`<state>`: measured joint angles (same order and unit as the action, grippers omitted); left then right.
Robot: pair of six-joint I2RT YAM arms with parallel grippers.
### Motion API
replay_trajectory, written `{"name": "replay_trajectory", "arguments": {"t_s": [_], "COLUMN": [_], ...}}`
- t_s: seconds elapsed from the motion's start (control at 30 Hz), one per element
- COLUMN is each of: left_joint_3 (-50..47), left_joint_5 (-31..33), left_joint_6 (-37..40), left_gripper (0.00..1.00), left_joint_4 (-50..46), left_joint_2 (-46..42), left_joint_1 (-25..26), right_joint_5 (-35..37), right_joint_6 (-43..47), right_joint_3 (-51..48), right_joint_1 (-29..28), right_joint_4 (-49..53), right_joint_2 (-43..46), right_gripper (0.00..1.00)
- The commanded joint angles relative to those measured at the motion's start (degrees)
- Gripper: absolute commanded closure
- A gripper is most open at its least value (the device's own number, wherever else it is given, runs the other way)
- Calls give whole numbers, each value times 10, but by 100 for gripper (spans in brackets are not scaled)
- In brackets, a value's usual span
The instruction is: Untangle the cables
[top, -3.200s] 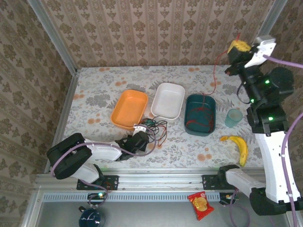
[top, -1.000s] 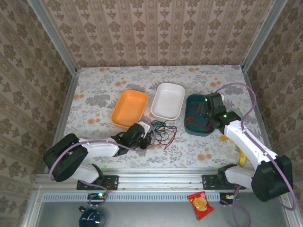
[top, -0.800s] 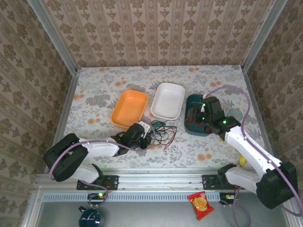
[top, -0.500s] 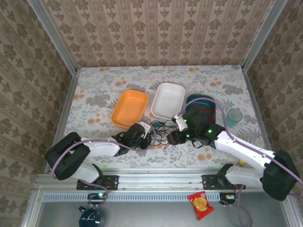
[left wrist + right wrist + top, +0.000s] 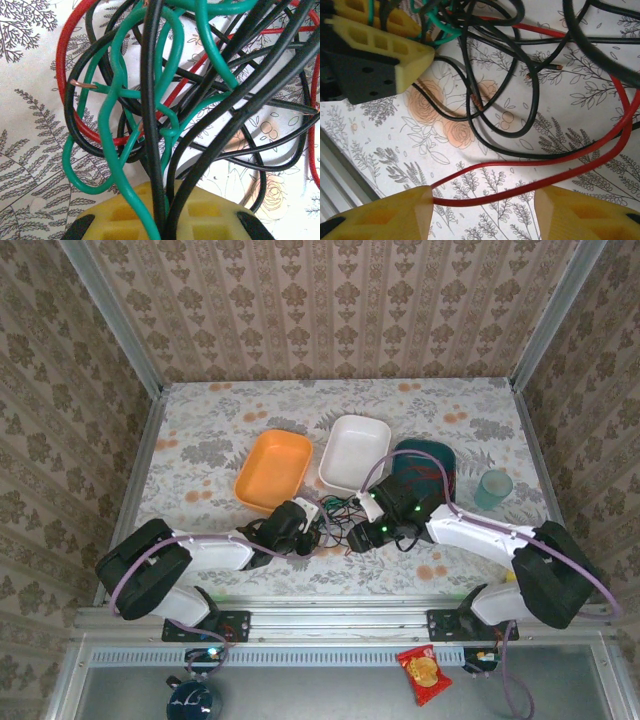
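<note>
The cables (image 5: 335,512) form a tangle of thin red, green and black wires on the table in front of the white tray. My left gripper (image 5: 306,530) lies low at the tangle's left side. In the left wrist view it (image 5: 165,217) is shut on a black cable (image 5: 151,110) and a green cable (image 5: 112,135), with a red loop (image 5: 64,70) behind. My right gripper (image 5: 358,537) is at the tangle's right side. In the right wrist view it (image 5: 482,202) is open, and a red cable (image 5: 520,191) lies on the table between its yellow fingers (image 5: 380,217).
An orange tray (image 5: 272,472) and a white tray (image 5: 355,452) stand behind the tangle. A teal tray (image 5: 437,452) sits partly under the right arm, with a pale green cup (image 5: 492,488) to its right. The table's front rail (image 5: 330,620) runs close below.
The right arm came down from high at the right, passed over the teal tray and swung left to the tangle. The left gripper has kept its hold in place.
</note>
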<state>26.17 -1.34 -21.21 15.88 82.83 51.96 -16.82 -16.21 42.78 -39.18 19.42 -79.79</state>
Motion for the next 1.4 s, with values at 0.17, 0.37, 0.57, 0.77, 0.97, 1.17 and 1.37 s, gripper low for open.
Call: {"name": "replay_trajectory", "arguments": {"t_s": [0.17,0.37,0.57,0.77,0.97,1.17,1.37], "left_joint_3": [-7,-18,-21,-17,-17,-18,-22], "left_joint_5": [-4,-5,-13,-16,-16,-13,-9], "left_joint_6": [-6,-10,-11,-9,-9,-10,-12], "left_gripper": [100,100,100,100,100,100,100], "left_joint_4": [14,15,17,18,18,18,17], "left_joint_2": [-2,-5,1,7,7,7,3], "left_joint_1": [-4,-5,-5,-4,-4,-4,-4], "right_joint_5": [83,150,126,11,27,16,14], "right_joint_6": [-1,-24,-2,3,3,11,13], "right_joint_3": [25,6,22,29,36,61,72], "right_joint_1": [1,2,11,-16,-23,-23,-21], "right_joint_4": [-27,-31,-6,46,48,33,19], "right_joint_2": [-12,112,163,66,5,-60,-74], "right_gripper": [99,100,100,50,45,45,42]}}
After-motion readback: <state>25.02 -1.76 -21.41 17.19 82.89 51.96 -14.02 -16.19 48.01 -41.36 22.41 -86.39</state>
